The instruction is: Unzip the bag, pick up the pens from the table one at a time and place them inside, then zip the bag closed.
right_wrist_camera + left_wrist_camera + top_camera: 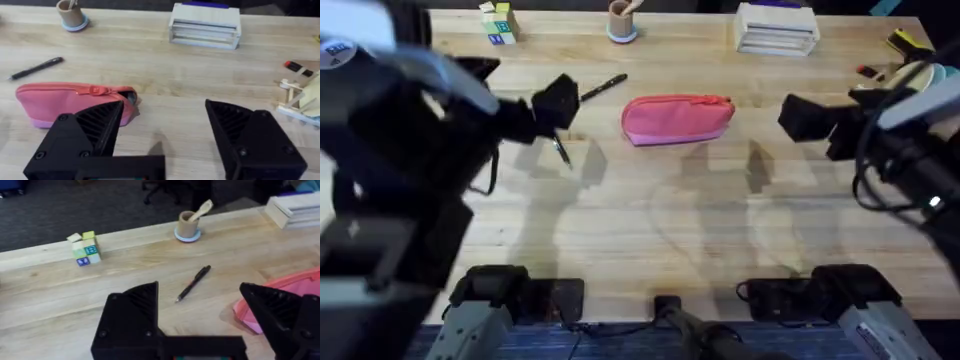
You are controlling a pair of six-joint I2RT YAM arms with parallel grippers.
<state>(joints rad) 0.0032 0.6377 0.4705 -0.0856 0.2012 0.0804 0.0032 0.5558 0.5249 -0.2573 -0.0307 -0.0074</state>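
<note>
We find no text, brand, number or sign that can be read, except one letter on the toy blocks. The stacked toy blocks (pixel 84 248) at the far side of the worktop (pixel 150 245) carry coloured marks on their faces, one blue and one green, that may be letters; the green one looks like a B, but we cannot make out the blue one from the left wrist or from overhead. The pink bag (pixel 70 102) shows no label on the side we see. The black pen (pixel 193 283) bears no print we can read. The white rack (pixel 205 25) shows plain slats, no markings.
</note>
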